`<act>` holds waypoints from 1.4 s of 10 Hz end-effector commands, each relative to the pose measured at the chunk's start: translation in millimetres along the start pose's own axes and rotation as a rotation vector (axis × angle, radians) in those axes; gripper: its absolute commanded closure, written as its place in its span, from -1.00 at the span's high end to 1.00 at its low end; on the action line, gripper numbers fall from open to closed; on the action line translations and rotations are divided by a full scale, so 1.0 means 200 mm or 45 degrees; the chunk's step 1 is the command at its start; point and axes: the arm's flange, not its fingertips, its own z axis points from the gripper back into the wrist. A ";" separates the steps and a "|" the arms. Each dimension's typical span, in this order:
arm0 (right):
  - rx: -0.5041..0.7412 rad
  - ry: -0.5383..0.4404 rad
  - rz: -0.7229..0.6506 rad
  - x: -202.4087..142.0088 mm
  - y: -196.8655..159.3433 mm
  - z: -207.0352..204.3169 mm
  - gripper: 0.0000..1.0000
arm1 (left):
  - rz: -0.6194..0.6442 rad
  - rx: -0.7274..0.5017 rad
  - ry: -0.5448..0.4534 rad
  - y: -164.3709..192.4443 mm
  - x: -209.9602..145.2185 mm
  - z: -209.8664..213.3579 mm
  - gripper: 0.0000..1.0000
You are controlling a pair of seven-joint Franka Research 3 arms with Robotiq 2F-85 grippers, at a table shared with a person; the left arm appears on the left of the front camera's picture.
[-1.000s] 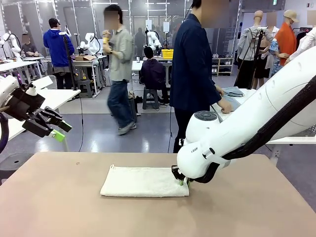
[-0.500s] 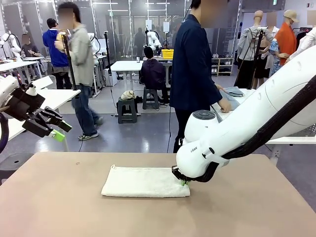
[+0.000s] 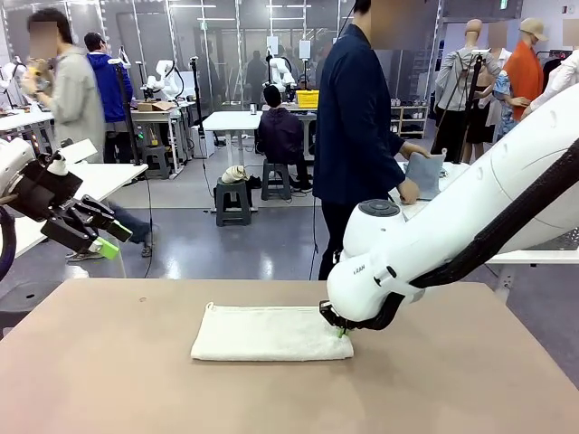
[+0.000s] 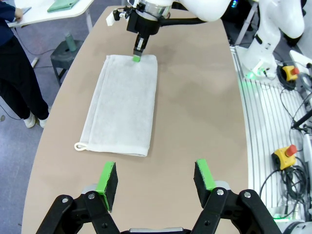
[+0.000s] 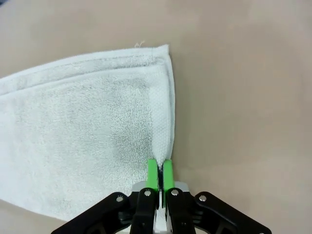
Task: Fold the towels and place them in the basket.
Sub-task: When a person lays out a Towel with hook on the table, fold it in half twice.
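I am seeing the white towel (image 3: 271,333) lying folded flat at the middle of the tabletop (image 3: 109,380). My right fingers (image 5: 152,173) are pinching tight on its right edge, low against the cloth. My left fingers (image 4: 107,179) are hanging spread wide, holding nothing, raised at the left, well apart from the towel.

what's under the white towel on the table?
The white towel lies flat, folded double, on the tan table, with no bulge. Its lower layer and the tabletop beneath are covered, so something thin there cannot be ruled out.
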 end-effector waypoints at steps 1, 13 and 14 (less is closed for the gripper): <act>0.037 -0.003 0.015 0.07 -0.07 0.08 -1.00 | 0.004 0.001 0.015 0.00 0.01 0.01 0.60; 0.117 -0.032 0.190 -0.03 0.83 0.41 -1.00 | 0.004 0.001 0.015 0.00 0.01 0.01 0.60; 0.122 -0.027 0.188 -0.07 0.91 0.41 -1.00 | 0.004 0.001 0.015 0.00 0.01 0.01 0.60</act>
